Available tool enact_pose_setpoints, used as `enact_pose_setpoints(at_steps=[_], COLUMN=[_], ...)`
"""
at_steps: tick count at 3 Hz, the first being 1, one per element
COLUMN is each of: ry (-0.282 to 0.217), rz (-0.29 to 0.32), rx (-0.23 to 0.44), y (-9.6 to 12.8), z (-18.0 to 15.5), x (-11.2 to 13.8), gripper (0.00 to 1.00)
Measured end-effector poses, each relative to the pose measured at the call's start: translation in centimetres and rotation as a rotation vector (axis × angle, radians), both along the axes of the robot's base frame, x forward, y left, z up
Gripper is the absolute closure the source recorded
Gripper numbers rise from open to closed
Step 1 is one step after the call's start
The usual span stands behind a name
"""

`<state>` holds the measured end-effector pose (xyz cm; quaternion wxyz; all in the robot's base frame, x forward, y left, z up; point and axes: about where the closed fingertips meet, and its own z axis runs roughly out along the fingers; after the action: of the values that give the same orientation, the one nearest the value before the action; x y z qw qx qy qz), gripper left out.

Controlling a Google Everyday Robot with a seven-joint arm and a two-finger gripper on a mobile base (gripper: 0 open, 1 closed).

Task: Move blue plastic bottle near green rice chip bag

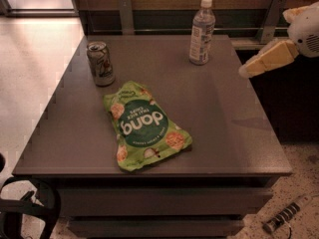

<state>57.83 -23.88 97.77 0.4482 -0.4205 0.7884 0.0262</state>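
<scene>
The blue plastic bottle [202,33] stands upright at the back of the grey table [229,128], right of centre, with a white cap and a blue-and-white label. The green rice chip bag [144,125] lies flat near the table's middle front, "dang" lettering upside down. My gripper [247,70] is cream-coloured and comes in from the right edge of the view. It hovers above the table's right side, to the right of the bottle and a little nearer than it, and does not touch it.
A silver soda can [100,63] stands at the table's left back, behind the bag. A low rail with metal posts [125,15] runs behind the table. A dark gap lies to the table's right. A small dark-and-silver object [282,216] lies on the floor at bottom right.
</scene>
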Motion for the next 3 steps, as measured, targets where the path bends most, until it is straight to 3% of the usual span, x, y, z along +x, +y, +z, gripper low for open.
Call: enact_pose_setpoints(at_steps=[1, 2, 3], ry=[-0.181, -0.275, -0.272], rz=[-0.004, 0.008, 0.008], rx=[0.177, 0.262, 0.27], y=[1.5, 2.8, 2.9], z=[1.5, 2.4, 2.2], x=[5.8, 9.0, 9.2], gripper=[0.0, 0.0, 0.0])
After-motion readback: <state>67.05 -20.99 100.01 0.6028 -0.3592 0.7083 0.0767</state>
